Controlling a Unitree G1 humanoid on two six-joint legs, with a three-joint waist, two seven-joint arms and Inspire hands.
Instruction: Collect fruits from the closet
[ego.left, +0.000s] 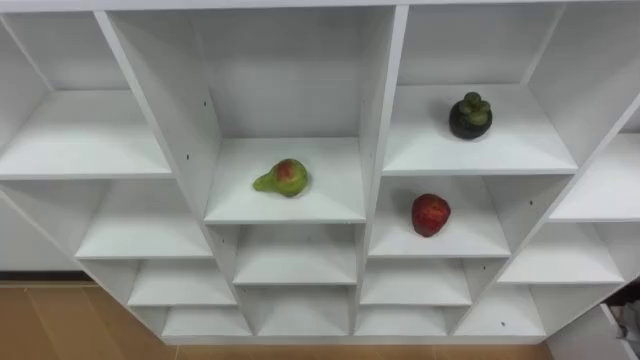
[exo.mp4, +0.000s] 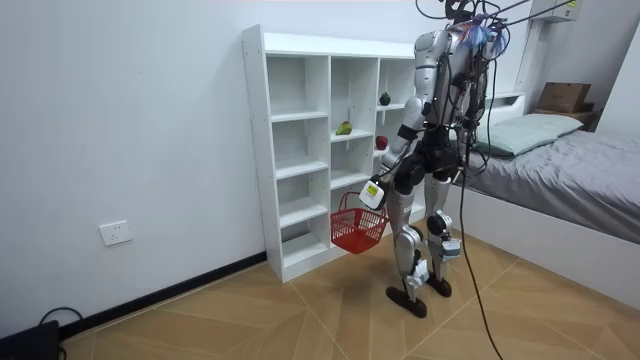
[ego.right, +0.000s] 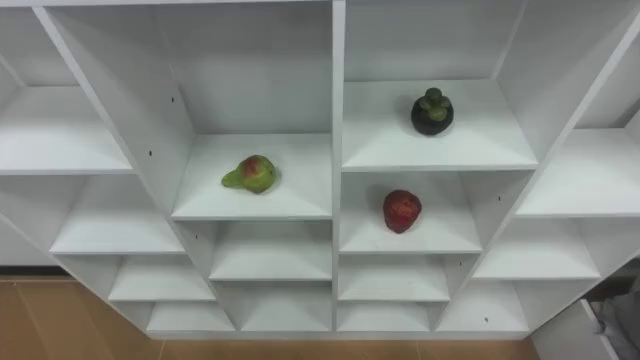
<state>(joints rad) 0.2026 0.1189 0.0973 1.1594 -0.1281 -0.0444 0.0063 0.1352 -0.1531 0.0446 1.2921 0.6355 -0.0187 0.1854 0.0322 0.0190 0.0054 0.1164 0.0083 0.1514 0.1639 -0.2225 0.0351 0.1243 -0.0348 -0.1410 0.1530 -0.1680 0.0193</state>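
Robot stood on the wood floor (exo.mp4: 250, 320) facing the white closet (exo.mp4: 300, 42), close to its front.

- Left hand (exo.mp4: 374, 192) hung low at the robot's side, closed round the handle of a red basket (exo.mp4: 357, 230). The basket dangled just in front of the closet's lower shelves. Its contents could not be made out.
- Pear (ego.left: 283, 178), green with a red blush, lay on its side near the middle of a shelf in the centre column.
- Dark round fruit (ego.left: 470, 116) with a green top sat in the next column to the right, one shelf level higher, about midway between the shelf's side edges.
- Red apple (ego.left: 431, 214) sat on the shelf directly beneath the dark fruit, nearer the front edge than the back.
- A white upright panel (ego.left: 385, 100) separated the pear's compartment from the other two.
- All three fruits were well apart, each alone in its compartment, with the compartment fronts open towards the robot.

Surroundings, at the room view's right: a bed (exo.mp4: 580, 190) with a grey cover and a pillow (exo.mp4: 530, 128), and a cardboard box (exo.mp4: 565, 97) behind it. A wall socket (exo.mp4: 116, 233) sat low on the wall at the room view's left.
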